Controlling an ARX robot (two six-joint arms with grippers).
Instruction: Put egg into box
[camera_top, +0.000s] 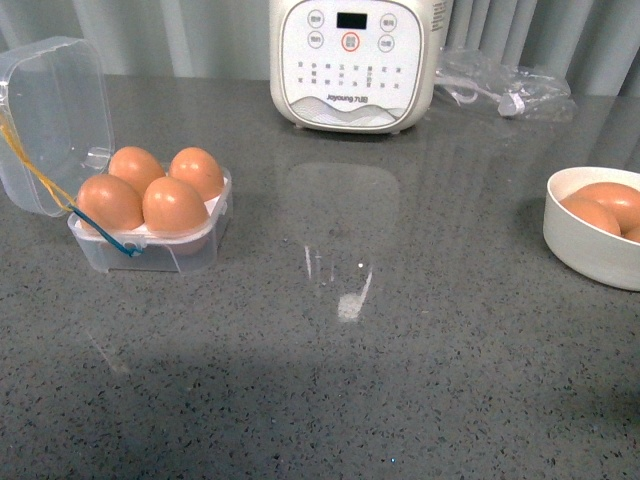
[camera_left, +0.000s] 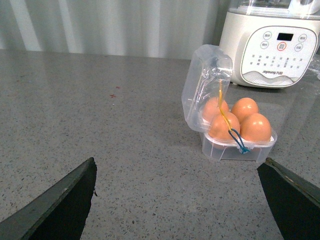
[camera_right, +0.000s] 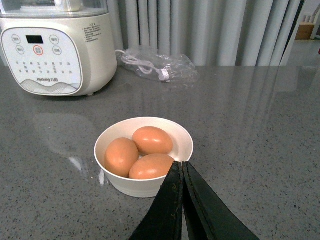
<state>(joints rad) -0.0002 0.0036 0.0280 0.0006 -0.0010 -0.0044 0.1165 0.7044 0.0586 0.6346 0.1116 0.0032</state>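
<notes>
The clear egg box (camera_top: 150, 255) stands at the left of the grey counter with its lid (camera_top: 50, 120) swung open. Several brown eggs (camera_top: 175, 205) fill all its slots. No gripper shows in the front view. In the left wrist view my left gripper (camera_left: 177, 200) is open and empty above bare counter, with the box (camera_left: 225, 150) some way ahead of it. My right gripper (camera_right: 181, 167) is shut and empty, its tips just at the near rim of the white bowl (camera_right: 135, 185), which holds three brown eggs (camera_right: 151, 140).
The white bowl (camera_top: 590, 255) sits at the front view's right edge. A cream appliance with buttons (camera_top: 348, 62) stands at the back centre. A clear plastic bag with a cable (camera_top: 505, 90) lies to its right. Curtains hang behind.
</notes>
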